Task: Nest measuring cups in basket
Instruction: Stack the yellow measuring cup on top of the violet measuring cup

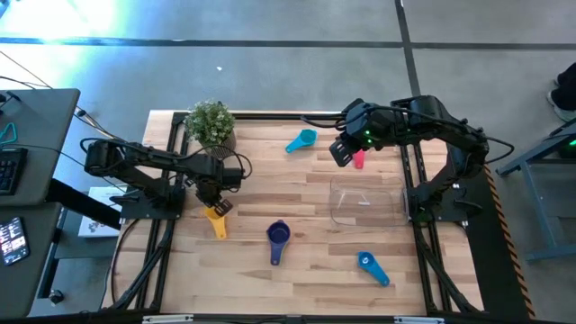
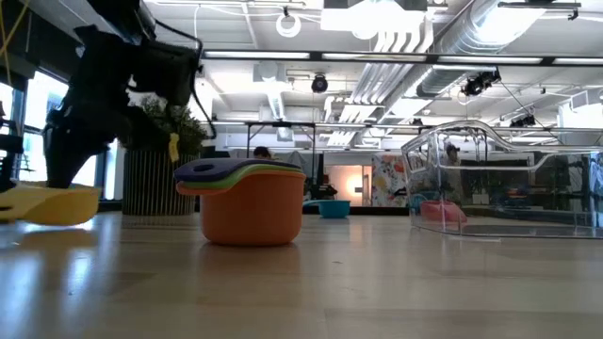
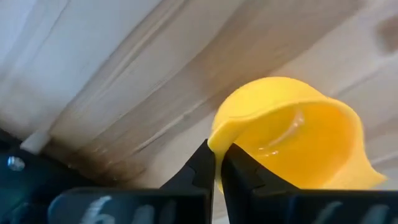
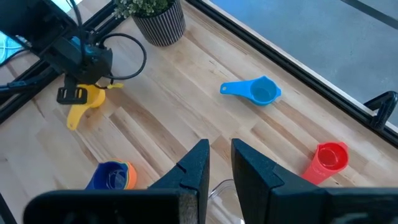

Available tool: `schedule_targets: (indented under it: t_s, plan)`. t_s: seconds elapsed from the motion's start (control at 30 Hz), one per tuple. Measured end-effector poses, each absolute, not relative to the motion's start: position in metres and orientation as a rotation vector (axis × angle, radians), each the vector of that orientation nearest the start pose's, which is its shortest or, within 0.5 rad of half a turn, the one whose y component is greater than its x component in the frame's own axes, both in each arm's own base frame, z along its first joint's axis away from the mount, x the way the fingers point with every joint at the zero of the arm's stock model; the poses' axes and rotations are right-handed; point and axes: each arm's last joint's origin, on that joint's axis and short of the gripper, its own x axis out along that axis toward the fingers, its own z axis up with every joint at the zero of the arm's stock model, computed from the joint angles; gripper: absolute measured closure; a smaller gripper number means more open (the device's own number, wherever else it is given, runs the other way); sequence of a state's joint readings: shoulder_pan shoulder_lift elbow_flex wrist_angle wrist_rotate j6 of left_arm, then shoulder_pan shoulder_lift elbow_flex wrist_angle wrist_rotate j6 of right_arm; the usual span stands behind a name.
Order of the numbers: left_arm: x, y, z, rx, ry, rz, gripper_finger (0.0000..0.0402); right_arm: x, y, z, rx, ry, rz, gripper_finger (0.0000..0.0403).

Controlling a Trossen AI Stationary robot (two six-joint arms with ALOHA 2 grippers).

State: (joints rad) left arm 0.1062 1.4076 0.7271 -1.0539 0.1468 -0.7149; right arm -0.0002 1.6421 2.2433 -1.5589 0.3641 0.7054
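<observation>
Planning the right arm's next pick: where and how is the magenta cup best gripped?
Grip the magenta cup by its flat handle, coming straight down from above. It lies upright on the table, handle sticking out free of the bowl, with bare wood on both sides for the right gripper.

The left arm reaches in from its own side, folded low, its wrist bent downward so the left gripper (image 1: 216, 203) points at the tabletop. Its two dark fingers (image 3: 200, 169) stand nearly together, pinching the rim of the yellow measuring cup (image 3: 292, 135) between them. The right arm arches high from its base and curls back inward, holding the right gripper (image 4: 219, 163) raised, its fingers slightly parted with nothing between them.
</observation>
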Motion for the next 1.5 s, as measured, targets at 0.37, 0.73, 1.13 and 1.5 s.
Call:
schedule_targets:
  t_s: [0.37, 0.73, 1.13, 1.5]
  plan:
    - [0.237, 0.0, 0.224, -0.614, 1.423, 0.43, 0.0399, 0.261, -0.01, 0.477, 0.566, 0.748, -0.691, 0.0343]
    - [0.267, -0.015, 0.281, -0.553, 1.16, 0.264, 0.04, 0.261, -0.01, 0.477, 0.643, 0.722, -0.725, 0.0343]
    - [0.297, -0.03, 0.288, -0.46, 0.924, 0.082, 0.04, 0.261, -0.011, 0.477, 0.674, 0.699, -0.757, 0.0343]
    - [0.321, -0.035, 0.248, -0.516, 1.064, 0.061, 0.04, 0.261, -0.011, 0.477, 0.674, 0.703, -0.762, 0.0343]
